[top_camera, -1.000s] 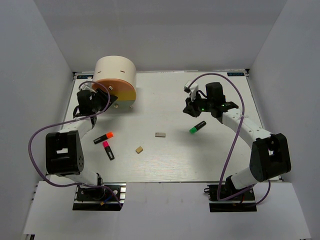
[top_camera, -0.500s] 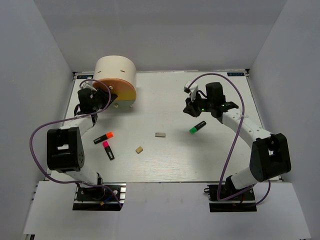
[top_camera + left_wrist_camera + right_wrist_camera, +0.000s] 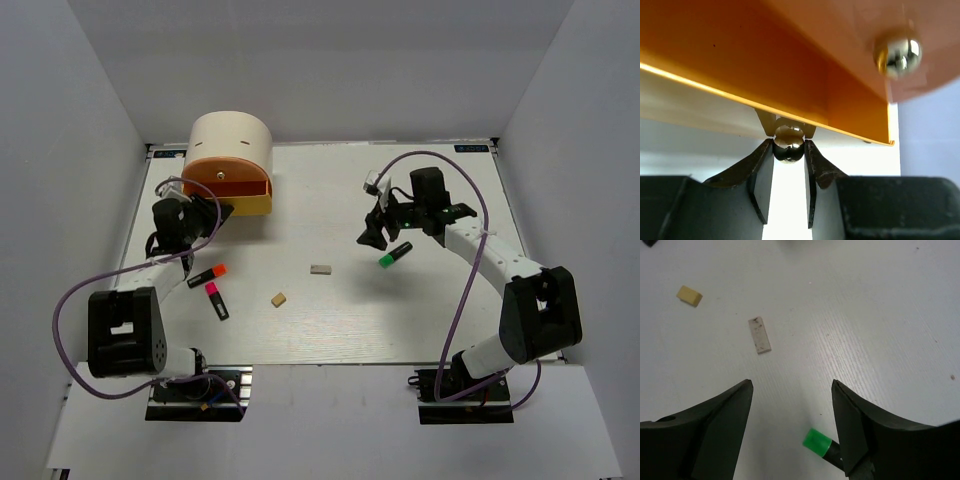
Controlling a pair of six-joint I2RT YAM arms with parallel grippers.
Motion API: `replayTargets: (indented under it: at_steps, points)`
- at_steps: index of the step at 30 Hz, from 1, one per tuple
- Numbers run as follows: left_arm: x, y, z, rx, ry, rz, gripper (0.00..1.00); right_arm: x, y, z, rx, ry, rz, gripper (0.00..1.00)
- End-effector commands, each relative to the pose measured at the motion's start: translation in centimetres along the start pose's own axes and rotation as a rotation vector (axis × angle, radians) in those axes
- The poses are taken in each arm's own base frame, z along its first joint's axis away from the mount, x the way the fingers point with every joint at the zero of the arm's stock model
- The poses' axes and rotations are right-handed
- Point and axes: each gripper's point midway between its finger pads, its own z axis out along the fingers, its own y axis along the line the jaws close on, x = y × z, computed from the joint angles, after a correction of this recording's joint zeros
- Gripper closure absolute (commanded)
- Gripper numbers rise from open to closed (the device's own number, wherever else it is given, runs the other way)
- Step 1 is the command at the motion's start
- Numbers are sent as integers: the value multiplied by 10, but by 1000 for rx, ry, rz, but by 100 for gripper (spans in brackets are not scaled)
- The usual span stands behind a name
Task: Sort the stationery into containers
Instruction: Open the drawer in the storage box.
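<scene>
Left end effector (image 3: 788, 151) clenched on knob (image 3: 788, 143) of yellow drawer (image 3: 740, 60) near counter's (image 3: 400, 320) far-left corner; right end effector (image 3: 792, 390) released by green-capped marker (image 3: 817, 442).

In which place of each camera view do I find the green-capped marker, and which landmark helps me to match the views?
Top external: the green-capped marker lies right of centre on the table.
Left wrist: not in it.
Right wrist: the marker is at bottom centre, its green cap showing.
Shared landmark: the grey block, left of the marker in both views.
</scene>
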Motion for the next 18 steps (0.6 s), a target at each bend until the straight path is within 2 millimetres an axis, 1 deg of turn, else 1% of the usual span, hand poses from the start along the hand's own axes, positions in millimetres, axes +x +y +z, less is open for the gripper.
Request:
replayTargets:
  at_steps: [1, 2, 3, 4, 5, 7, 8, 9, 10, 11, 13, 14, 15, 16, 17, 18]
  points:
    - [9, 1, -15, -10, 8, 7, 77, -9, 23, 0, -133, -44, -38, 29]
    - [7, -2, -17, -2, 0, 12, 77, -9, 23, 1, -141, -45, -41, 28]
    - [9, 0, -17, -11, 9, 7, 77, -7, 25, 3, -159, -38, -32, 27]
    - [9, 0, -17, -11, 9, 7, 77, -10, 27, 3, -171, -46, -51, 27]
    - [11, 1, -17, -17, 15, 4, 68, -6, 29, 5, -188, -37, -53, 27]
    - [12, 3, -18, -23, 22, 0, 48, -8, 35, 10, -216, -38, -90, 25]
    - [11, 4, -17, -30, 14, 0, 33, -3, 37, 16, -235, -22, -98, 25]
    - [13, 6, -18, -38, 23, -4, 28, -1, 41, 19, -253, -11, -123, 25]
    - [14, 6, -20, -41, 26, 4, 24, -3, 49, 24, -275, -1, -151, 25]
    - [11, 2, -22, -32, 16, 9, 18, 5, 50, 32, -298, 25, -169, 25]
    - [10, 2, -26, -43, 15, 29, 14, 14, 57, 38, -322, 66, -180, 25]
    - [12, 2, -30, -51, 24, 34, 13, 20, 67, 49, -350, 93, -218, 25]
    - [7, -5, -36, -36, 8, 53, 12, 23, 69, 53, -355, 102, -228, 25]
    - [10, -5, -41, -39, 11, 65, 10, 32, 80, 64, -385, 133, -234, 25]
    - [17, 2, -47, -66, 24, 56, 8, 34, 78, 68, -374, 151, -246, 25]
    - [18, 1, -52, -67, 25, 55, 8, 34, 83, 75, -379, 154, -263, 25]
